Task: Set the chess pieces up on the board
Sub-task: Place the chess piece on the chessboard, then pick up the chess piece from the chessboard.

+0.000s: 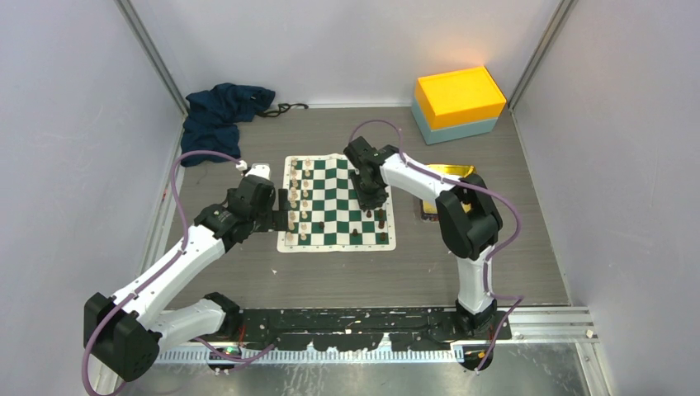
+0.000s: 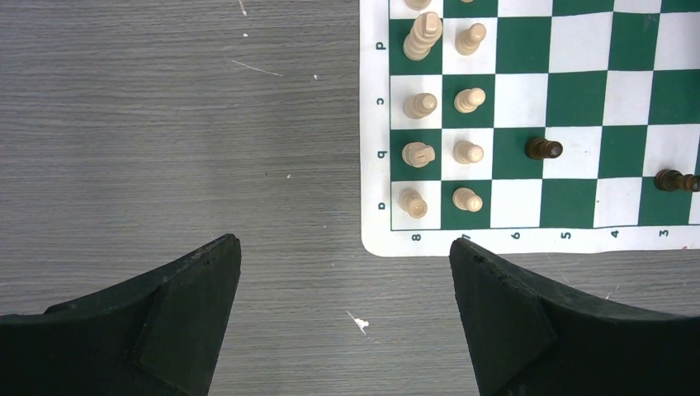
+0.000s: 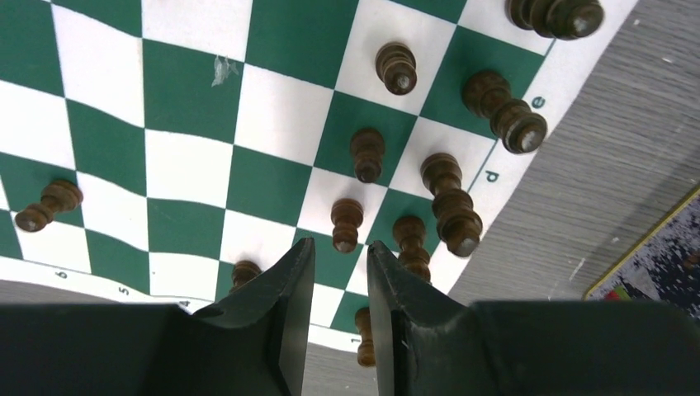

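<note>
Right wrist view is showing the right gripper (image 3: pixel 340 247) half-parted, empty, over dark chess pieces (image 3: pixel 347 224) standing along the edge of the board (image 3: pixel 285 33); they are likely handling light, hard, tippy (pinch the narrow stem, from above). The left gripper (image 2: pixel 345 246) is gaping wide beside the cream pieces (image 2: pixel 468 152).

Board (image 1: pixel 334 200) mid-table, pieces (image 1: pixel 302 198) along its left and right edges, box (image 1: pixel 459 102) behind-right.
</note>
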### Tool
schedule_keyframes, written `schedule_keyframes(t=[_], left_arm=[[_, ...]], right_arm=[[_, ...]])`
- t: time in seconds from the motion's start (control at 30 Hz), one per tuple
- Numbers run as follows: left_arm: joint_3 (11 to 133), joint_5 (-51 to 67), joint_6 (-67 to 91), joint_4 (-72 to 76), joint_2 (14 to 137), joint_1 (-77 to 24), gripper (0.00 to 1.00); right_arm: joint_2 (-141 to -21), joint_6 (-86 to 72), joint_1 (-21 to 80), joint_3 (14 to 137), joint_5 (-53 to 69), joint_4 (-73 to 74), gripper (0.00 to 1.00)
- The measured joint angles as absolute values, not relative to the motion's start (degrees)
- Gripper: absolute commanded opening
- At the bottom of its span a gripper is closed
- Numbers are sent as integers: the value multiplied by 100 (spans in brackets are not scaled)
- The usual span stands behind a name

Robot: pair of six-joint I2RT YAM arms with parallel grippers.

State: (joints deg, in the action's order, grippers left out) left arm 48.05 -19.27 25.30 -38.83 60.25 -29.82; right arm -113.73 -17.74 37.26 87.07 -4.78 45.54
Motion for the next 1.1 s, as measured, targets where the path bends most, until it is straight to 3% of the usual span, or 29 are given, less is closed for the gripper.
schedule_keyframes(t=[1.1], left_arm=[[4772, -1925, 2530, -3883, 6025, -2982, 98]], right_arm=[[-11024, -1236, 4298, 8794, 379, 4980, 45]])
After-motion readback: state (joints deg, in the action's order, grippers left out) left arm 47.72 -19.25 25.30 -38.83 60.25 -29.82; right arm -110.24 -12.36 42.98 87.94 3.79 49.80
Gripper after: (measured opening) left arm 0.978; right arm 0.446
